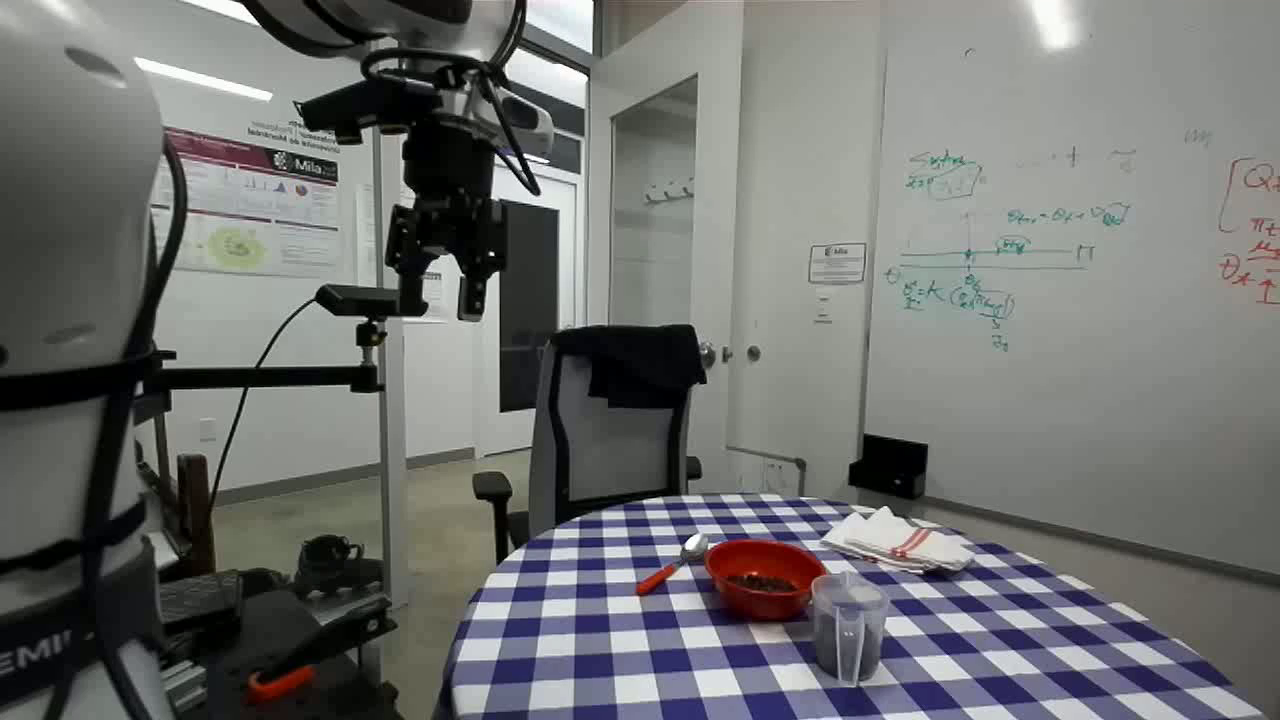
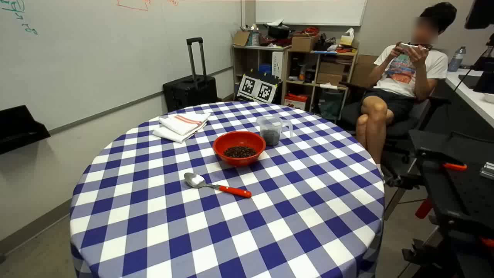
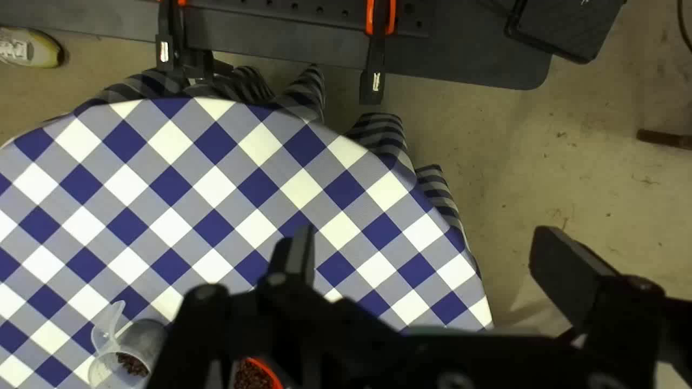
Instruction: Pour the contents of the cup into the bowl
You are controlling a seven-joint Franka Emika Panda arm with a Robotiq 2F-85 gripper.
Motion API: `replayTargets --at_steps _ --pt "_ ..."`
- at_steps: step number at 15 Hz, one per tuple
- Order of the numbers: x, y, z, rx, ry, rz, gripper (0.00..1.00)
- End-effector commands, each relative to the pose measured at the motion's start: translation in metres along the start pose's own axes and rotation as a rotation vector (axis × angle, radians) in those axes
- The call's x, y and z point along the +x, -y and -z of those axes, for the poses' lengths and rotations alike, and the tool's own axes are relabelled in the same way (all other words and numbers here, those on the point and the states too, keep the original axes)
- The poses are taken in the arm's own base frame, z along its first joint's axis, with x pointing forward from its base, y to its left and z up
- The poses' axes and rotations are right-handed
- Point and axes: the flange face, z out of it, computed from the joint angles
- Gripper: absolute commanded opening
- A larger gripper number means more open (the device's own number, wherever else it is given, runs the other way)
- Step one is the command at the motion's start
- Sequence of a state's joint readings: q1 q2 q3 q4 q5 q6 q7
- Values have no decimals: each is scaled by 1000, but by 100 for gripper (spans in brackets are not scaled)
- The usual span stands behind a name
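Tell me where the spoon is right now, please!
In an exterior view, the red-handled spoon lies on the checkered tablecloth, just left of the red bowl. The clear handled cup stands on the bowl's other side.

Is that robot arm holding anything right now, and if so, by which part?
Nothing is held: the tool is open and empty, while the cup and red bowl both stand on the checked tablecloth.

"Mila" on the wall poster (image 1: 250, 205), and "Mila" again on the small wall sign (image 1: 836, 263). Robot arm (image 1: 70, 230) has "EMI" low down. Whiteboard (image 1: 1080, 400) is mostly blurry math scrawl, but there's a red Q and a θ or two.
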State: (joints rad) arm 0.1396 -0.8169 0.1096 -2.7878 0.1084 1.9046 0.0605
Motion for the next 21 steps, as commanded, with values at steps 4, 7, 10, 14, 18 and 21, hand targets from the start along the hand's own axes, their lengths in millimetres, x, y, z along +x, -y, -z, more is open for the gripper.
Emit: replayTargets --at_steps 4,7,10,14,18,21 --pt "-1 -1 -8 -2 20 -1 100" --pt "-1 -1 -8 -2 22 -1 100" --pt "10 -1 -11 -48 39 24 100" --pt "41 -21 -24 -152 98 45 100" --pt "83 -54 -35 -178 88 29 100" --pt "116 -78 -38 -106 40 41 100"
